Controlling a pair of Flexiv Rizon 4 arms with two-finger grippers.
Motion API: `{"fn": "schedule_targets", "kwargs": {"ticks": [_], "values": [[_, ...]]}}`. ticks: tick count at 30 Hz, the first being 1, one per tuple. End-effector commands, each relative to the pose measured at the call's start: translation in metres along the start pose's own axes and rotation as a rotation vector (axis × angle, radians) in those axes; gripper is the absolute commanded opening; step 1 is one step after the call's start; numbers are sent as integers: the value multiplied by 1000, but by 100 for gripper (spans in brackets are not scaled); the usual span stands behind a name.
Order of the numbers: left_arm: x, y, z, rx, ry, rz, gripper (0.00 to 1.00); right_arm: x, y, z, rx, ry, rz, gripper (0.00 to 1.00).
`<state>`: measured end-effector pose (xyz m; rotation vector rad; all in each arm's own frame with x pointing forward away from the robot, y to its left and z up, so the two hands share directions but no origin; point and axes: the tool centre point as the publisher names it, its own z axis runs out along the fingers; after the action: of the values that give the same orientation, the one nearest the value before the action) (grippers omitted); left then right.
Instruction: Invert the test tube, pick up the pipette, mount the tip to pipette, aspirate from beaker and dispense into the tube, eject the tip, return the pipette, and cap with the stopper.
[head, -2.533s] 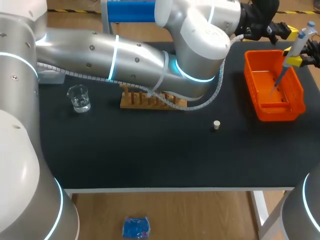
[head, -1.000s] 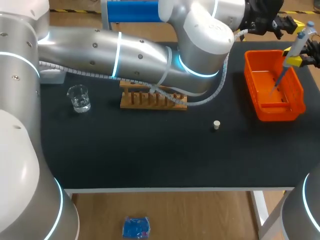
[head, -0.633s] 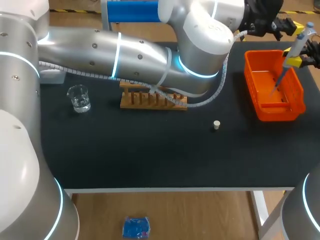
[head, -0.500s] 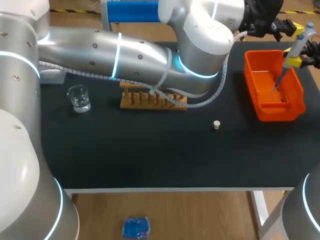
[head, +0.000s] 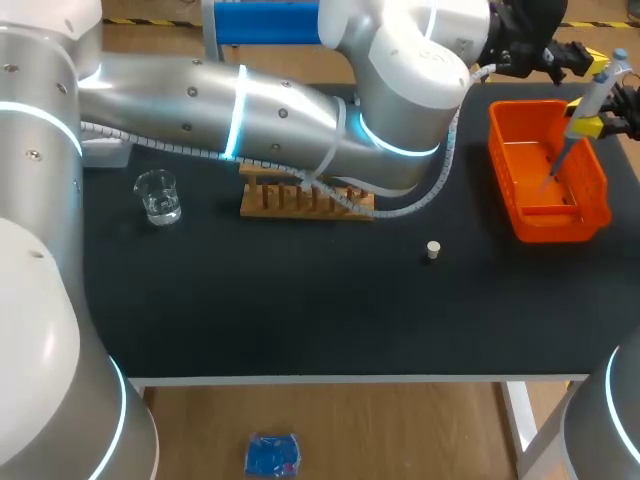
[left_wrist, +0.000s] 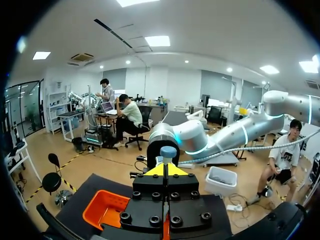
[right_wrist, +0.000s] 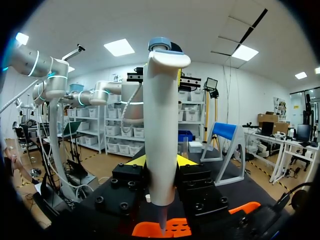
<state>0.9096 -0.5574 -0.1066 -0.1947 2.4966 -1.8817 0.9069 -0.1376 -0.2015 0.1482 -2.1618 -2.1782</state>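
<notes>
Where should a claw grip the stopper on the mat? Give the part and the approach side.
Grip the stopper across its round sides, coming down from above. It stands alone on the mat, with nothing close beside it; it looks short, so a side approach would likely scrape the mat.

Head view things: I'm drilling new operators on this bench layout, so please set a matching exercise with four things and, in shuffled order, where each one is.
Things:
1. beaker
2. stopper
3. pipette
4. wooden test tube rack

Places:
A. held in the right gripper, tip pointing down over the orange bin
B. partly under the left arm
C. alone on the black table, between rack and bin
D. towards the table's left end, left of the rack

Pairs: 1-D, 2-C, 3-A, 4-B
</notes>
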Motion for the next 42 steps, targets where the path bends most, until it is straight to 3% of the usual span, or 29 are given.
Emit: {"fn": "schedule_targets", "kwargs": {"ticks": [1,14,20,27,28,30,42], "values": [[1,9,6,-7,-3,-3,0,-3,7,-1,0,5,-1,0],[2,14,4,3,-12,-9,0,-3,7,-1,0,5,-1,0],[0,3,-2,45,-25,25,0,-3,7,-1,0,5,-1,0],[-5,-10,-12,35,-38,43,0,-3,7,-1,0,5,-1,0],[-5,-11,-13,36,-38,45,15,-3,7,-1,0,5,-1,0],[-5,-13,-14,35,-40,48,100,-3,7,-1,0,5,-1,0],[-2,-17,-35,7,-61,49,100,-3,7,-1,0,5,-1,0]]}}
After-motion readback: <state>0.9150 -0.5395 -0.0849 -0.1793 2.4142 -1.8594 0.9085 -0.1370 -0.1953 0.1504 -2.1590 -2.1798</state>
